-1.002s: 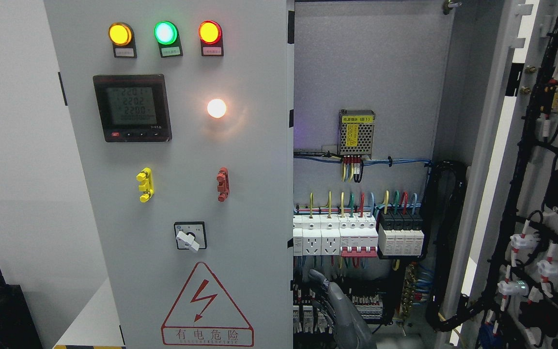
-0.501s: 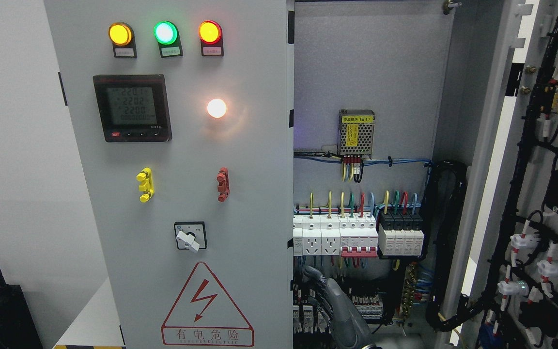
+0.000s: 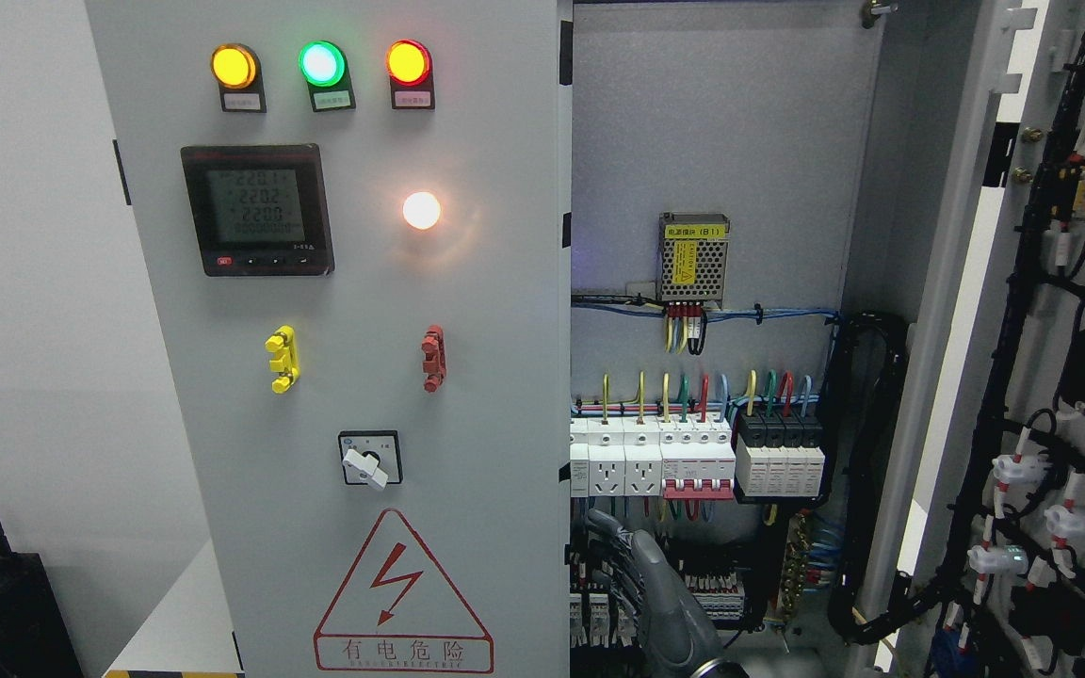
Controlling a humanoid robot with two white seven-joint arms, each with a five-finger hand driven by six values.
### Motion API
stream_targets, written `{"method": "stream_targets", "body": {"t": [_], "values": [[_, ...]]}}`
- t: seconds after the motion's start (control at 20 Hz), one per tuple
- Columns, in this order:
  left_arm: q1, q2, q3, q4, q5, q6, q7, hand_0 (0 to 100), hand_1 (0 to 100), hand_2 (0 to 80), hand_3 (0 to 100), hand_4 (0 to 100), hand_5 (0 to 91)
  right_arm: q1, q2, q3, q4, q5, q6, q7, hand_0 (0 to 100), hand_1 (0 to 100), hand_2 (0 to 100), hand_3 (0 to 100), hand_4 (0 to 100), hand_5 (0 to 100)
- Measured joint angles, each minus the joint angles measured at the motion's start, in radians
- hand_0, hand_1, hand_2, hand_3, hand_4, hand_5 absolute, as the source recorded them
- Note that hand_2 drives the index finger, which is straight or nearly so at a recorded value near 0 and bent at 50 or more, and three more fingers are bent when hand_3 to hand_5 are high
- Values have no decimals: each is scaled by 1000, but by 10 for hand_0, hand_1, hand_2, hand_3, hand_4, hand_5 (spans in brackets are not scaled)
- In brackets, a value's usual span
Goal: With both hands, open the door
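Pale wall [image 3: 24, 282] behind the cabinet. Left door [image 3: 364, 377] is shut, lamps lit. Right door [image 3: 1051, 377] is swung wide, well off the left door's free edge. Right robot hand [image 3: 641, 584] sits low, just beside that edge, below the breakers [image 3: 693, 461]; can't tell if it's spread or closed. Step looks like reaching for the left door. Next move: hook the edge and pull outward, clear of the wiring.

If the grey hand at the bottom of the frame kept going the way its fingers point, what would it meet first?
Probably the right edge of the closed grey left door, or the terminal blocks just behind it. The hand points up and left; depth is unclear.
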Motion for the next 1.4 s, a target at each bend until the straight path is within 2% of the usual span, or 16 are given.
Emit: {"method": "stream_targets", "body": {"t": [1.15,1.4], "values": [[0,0,0,0,0,0,0,0,0,0,0,32,0,-41,-19,18,22,-45,28,3,0,0,0,0,0,0],[0,0,0,0,0,0,0,0,0,0,0,33,0,-48,-21,20,23,-48,30,25,0,0,0,0,0,0]]}}
